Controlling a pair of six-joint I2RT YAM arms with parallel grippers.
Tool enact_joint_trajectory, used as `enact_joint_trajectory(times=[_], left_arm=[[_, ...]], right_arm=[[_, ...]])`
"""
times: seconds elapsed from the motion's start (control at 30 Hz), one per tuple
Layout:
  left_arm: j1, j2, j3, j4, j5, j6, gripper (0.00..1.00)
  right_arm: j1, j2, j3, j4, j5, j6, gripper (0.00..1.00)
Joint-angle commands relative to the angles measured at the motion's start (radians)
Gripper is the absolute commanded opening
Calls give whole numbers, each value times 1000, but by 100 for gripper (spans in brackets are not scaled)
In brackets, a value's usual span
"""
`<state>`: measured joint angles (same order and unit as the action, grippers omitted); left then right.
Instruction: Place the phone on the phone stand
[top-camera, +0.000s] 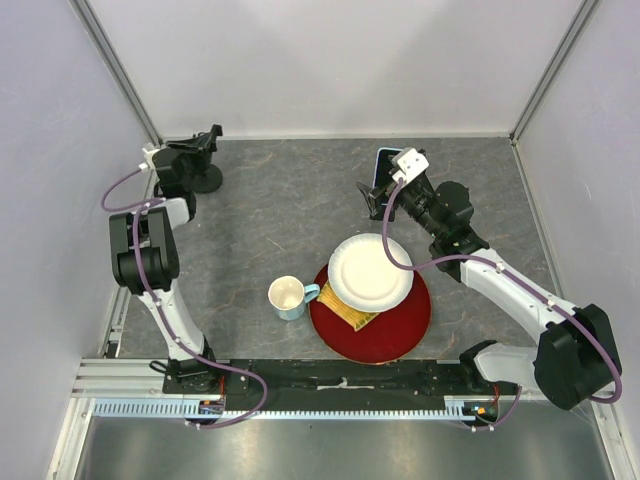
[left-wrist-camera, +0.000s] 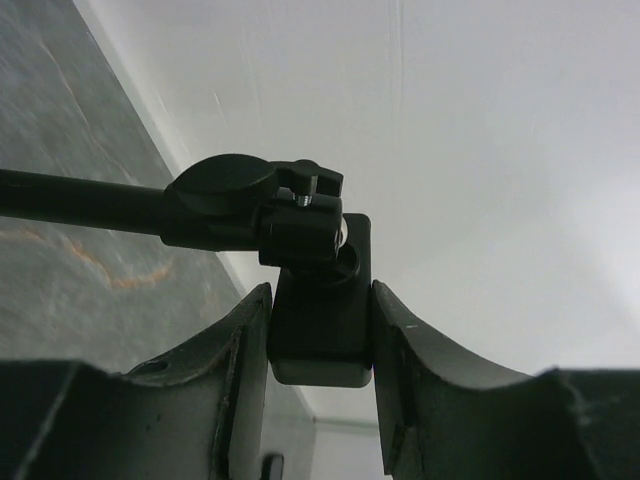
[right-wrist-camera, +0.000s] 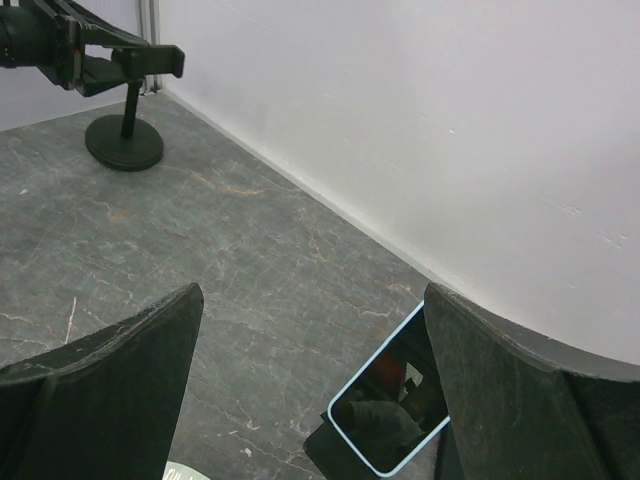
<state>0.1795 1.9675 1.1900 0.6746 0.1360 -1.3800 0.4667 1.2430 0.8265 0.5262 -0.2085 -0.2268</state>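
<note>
The black phone stand (top-camera: 207, 180) stands at the back left, on a round base with a pole and a clamp head. My left gripper (top-camera: 197, 148) is shut on the clamp head; in the left wrist view the head (left-wrist-camera: 320, 320) sits tight between the fingers (left-wrist-camera: 240, 370). The phone (top-camera: 382, 166), dark screen with a light blue rim, lies on the table at the back right. My right gripper (top-camera: 378, 186) hovers over it, wide open and empty. In the right wrist view the phone (right-wrist-camera: 395, 405) lies beside the right finger (right-wrist-camera: 520, 400), partly hidden by it. The stand (right-wrist-camera: 124, 142) shows far left.
A white paper plate (top-camera: 370, 272) rests on a red plate (top-camera: 400, 325), with a yellow packet (top-camera: 352, 316) between them. A white and blue cup (top-camera: 288, 297) stands to their left. Grey walls close the back and sides.
</note>
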Motion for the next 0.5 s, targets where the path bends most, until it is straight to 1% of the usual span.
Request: enact_joint_trajectory(times=[0.0,0.1,0.2,0.3,0.37,0.4,0.43,0.47], left_arm=[[-51,-79,-33,132,171,-82,2],[-74,-113,-49,137,224,-99,2],[-103,-99,-21,144,338,-145,2],[-132,-62,34,154,526,-180,2],[-144,-50,71,148,597,-180,2],[-158,-23,94,104,690,-172,2],[-164,-13,143,71,741,-144,2],[-170,-7,152,37,775,-128,2]], right_arm=[[-8,-16,-9,61,-28,20,98],[-10,-17,-10,61,-29,21,98],[-11,-19,-12,61,-28,23,98],[-13,-20,-12,60,-28,23,98],[-14,-20,-13,60,-28,21,98],[-16,-22,-13,60,-28,24,98],[-16,-24,-13,61,-28,23,98],[-16,-24,-15,66,-28,24,98]])
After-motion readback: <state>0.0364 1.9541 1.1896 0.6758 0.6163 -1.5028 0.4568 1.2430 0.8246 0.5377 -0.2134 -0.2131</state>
